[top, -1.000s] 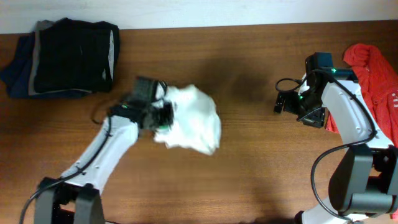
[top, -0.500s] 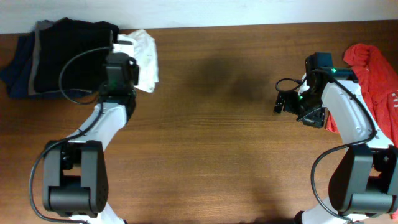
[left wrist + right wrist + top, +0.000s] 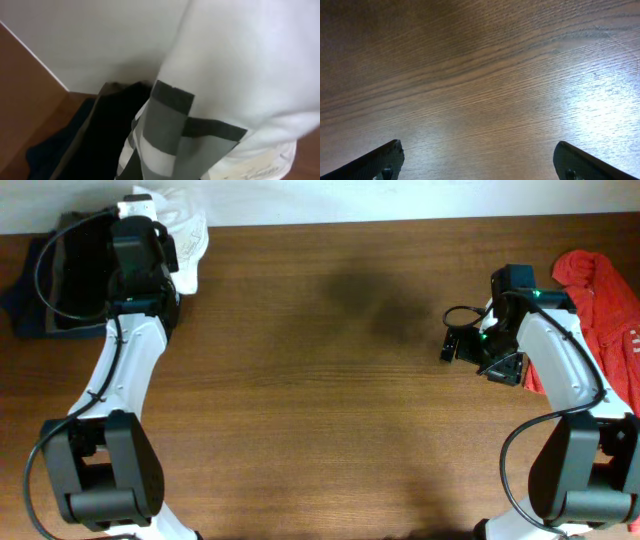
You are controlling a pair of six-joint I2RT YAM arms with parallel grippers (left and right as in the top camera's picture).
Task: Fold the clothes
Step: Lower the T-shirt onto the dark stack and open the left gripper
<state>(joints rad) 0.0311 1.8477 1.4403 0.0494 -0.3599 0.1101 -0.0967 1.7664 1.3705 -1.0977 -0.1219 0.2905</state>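
The white shirt (image 3: 186, 232) is bunched up at the table's far left edge, next to the dark stack. My left gripper (image 3: 150, 222) is shut on it and holds it up there. In the left wrist view the white shirt (image 3: 240, 65) fills the right side, its grey and black printed blocks showing. My right gripper (image 3: 452, 345) is open and empty, hovering over bare wood at the right. Its two fingertips show in the right wrist view (image 3: 480, 160) with only table between them.
A folded stack of black, grey and navy clothes (image 3: 70, 275) lies at the far left corner, and it also shows in the left wrist view (image 3: 95, 145). A red garment (image 3: 600, 290) lies at the far right. A wall (image 3: 90, 40) borders the table's back edge.
My left gripper has carried the white shirt from the left middle of the table up to the far left edge beside the dark stack. The right arm has not moved.
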